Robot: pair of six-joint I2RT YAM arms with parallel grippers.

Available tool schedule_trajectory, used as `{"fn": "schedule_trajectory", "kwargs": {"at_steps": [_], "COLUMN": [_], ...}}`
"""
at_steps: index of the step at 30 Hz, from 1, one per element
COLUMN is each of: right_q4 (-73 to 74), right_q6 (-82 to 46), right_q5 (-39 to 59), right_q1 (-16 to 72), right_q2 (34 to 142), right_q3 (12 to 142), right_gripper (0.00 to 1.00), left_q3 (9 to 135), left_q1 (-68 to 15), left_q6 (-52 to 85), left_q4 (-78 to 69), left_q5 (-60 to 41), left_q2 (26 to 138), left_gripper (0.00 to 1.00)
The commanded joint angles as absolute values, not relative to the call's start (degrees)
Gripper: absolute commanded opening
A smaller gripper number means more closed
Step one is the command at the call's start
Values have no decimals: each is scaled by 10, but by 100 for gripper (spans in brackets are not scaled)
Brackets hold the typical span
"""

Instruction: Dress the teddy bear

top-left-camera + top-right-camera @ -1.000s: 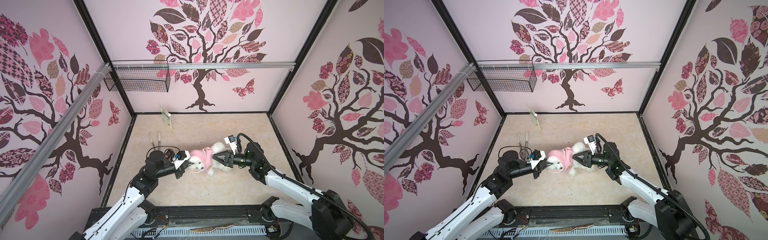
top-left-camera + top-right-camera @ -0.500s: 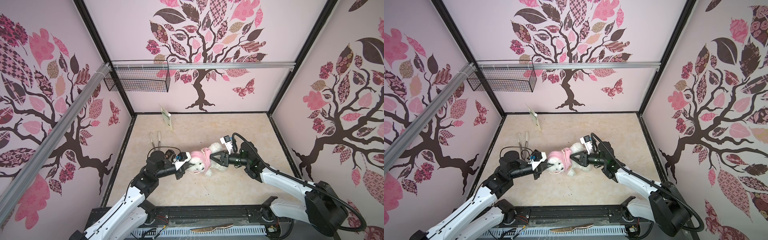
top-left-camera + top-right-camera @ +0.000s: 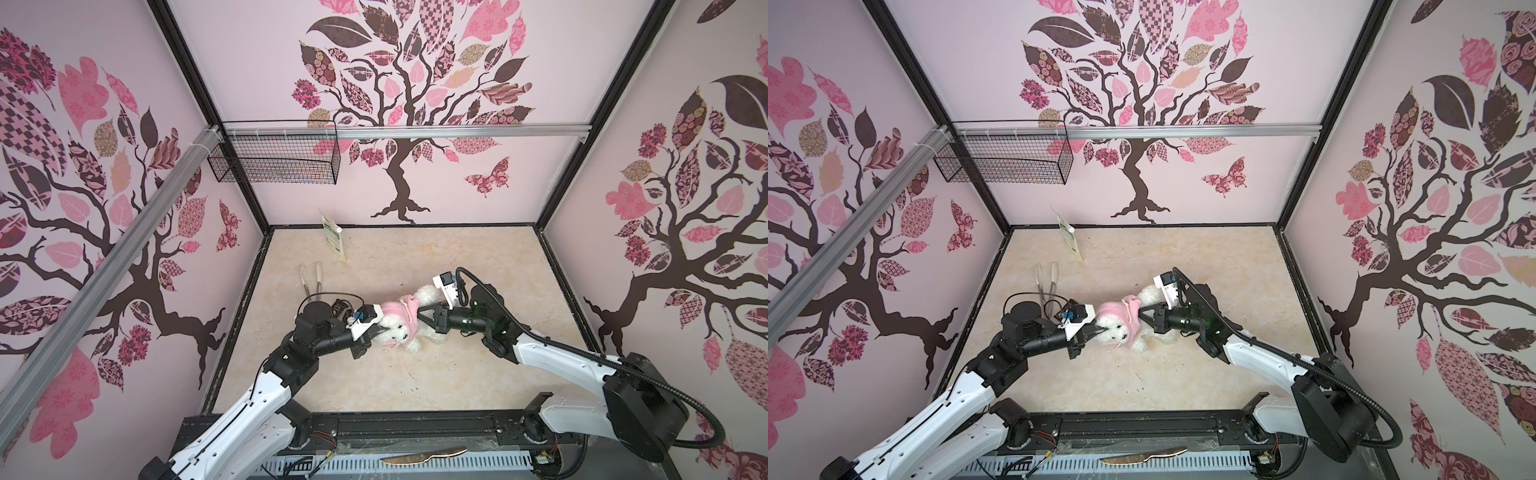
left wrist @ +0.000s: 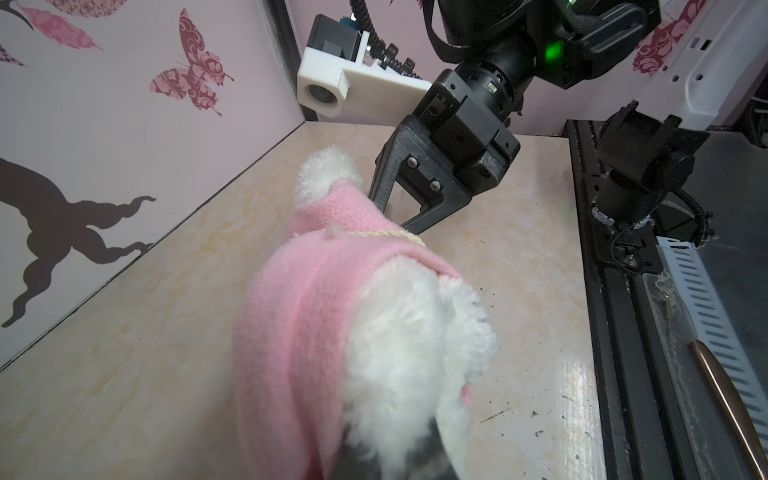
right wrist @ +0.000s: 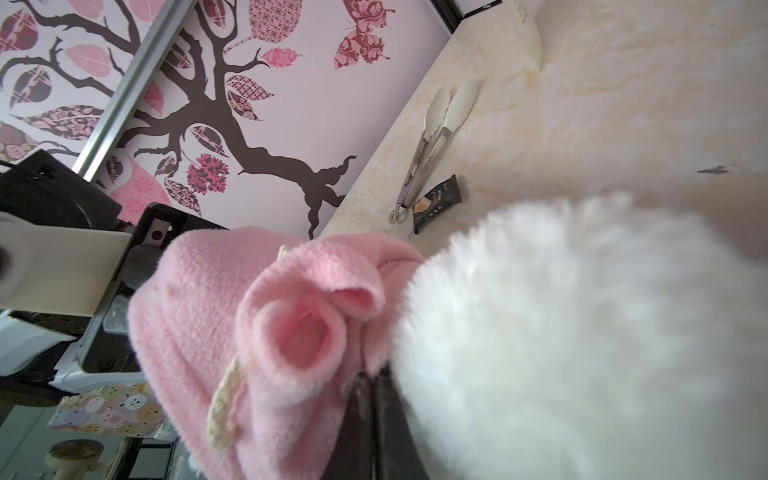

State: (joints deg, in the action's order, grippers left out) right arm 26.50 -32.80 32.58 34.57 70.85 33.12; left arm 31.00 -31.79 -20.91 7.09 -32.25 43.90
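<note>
The teddy bear (image 3: 401,334) (image 3: 1121,334), white and fluffy, is held up in the air over mid-table in both top views. A pink hoodie (image 3: 400,311) (image 3: 1121,312) covers its head and shoulders, and its face points toward the front. My left gripper (image 3: 376,332) (image 3: 1098,330) is shut on the fur at the bear's head. In the left wrist view, white fur (image 4: 407,353) and pink fleece (image 4: 299,311) run down into the jaws. My right gripper (image 3: 420,316) (image 5: 372,374) is shut on the hoodie's hem (image 5: 249,311), beside the bear's bare body (image 5: 561,332).
Tongs (image 3: 311,278) and a black snack packet (image 5: 436,203) lie behind the left arm. A paper card (image 3: 333,239) leans at the back wall under a wire basket (image 3: 274,158). A knife (image 3: 424,459) rests on the front rail.
My right gripper has moved left along the bear's body and closed on the hoodie's hem. The left gripper has kept its hold in place.
</note>
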Motion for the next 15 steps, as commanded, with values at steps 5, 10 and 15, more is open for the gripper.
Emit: {"fn": "schedule_trajectory", "kwargs": {"at_steps": [5,10,15], "right_q4": [231,241,285], "right_q6": [-343,-358,-395], "right_q5": [165,130,176], "right_q1": [225,189,113], "right_q2": [616,599,626], "right_q3": [265,232,194], "right_gripper": [0,0,0], "left_q3": [303,303,286], "left_q1": [-324,-325,-325], "left_q6": [-295,-324,-270], "left_q4": [127,154,102], "left_q5": [-343,-355,-355], "left_q2": [396,387,361], "left_gripper": [0,0,0]}}
